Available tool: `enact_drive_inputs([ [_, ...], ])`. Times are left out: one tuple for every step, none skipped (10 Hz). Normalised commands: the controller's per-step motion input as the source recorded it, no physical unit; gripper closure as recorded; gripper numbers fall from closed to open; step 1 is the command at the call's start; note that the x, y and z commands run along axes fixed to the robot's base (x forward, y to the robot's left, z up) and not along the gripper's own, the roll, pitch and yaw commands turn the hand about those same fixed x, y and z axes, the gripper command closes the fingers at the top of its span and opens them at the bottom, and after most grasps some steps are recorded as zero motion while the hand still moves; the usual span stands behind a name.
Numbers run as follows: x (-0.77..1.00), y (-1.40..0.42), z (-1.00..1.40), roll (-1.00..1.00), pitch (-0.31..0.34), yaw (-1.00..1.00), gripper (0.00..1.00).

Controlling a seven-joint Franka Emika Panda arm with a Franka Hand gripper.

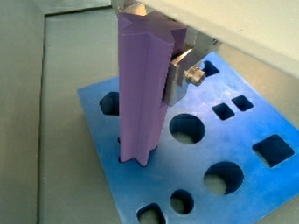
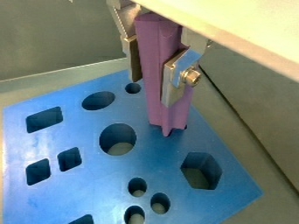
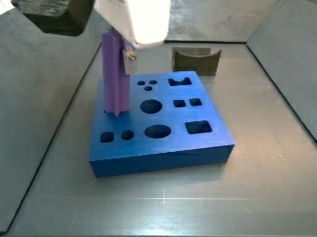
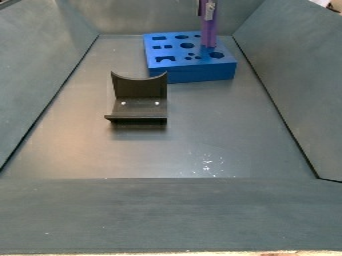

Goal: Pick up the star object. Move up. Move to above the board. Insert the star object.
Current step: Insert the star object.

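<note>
Gripper point(image 2: 162, 61) clamped on the star object point(image 1: 142, 96), upright with its tip at the board point(image 3: 186, 153), and if the points aren't lined up it'll likely jam on the rim.

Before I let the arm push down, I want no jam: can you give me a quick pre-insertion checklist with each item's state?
1. Grip: gripper high above the board, fingers clamped on the star object: ok.
2. Star object upright: ok in a side view.
3. Lower tip at the board surface: ok.
4. Tip lined up with the star hole: cannot tell, the prism hides it.
5. Rotation matching the hole's points: cannot tell.
6. Fixture well apart from the board: ok.
</note>
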Motion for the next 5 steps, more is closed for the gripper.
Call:
enact_drive_inputs([
  [-0.25, -0.13, -0.74, 0.11, -0.264, 0.00, 1.00],
  [-0.27, -0.14, -0.63, 0.06, -0.333, 0.00, 1.00],
  [-0.48, 0.00, -0.41, 0.00, -0.434, 0.00, 1.00],
  [-0.59, -0.05, 0.00, -0.17, -0.500, 0.00, 1.00],
  [-0.53, -0.08, 0.00, -0.18, -0.500, 0.00, 1.00],
])
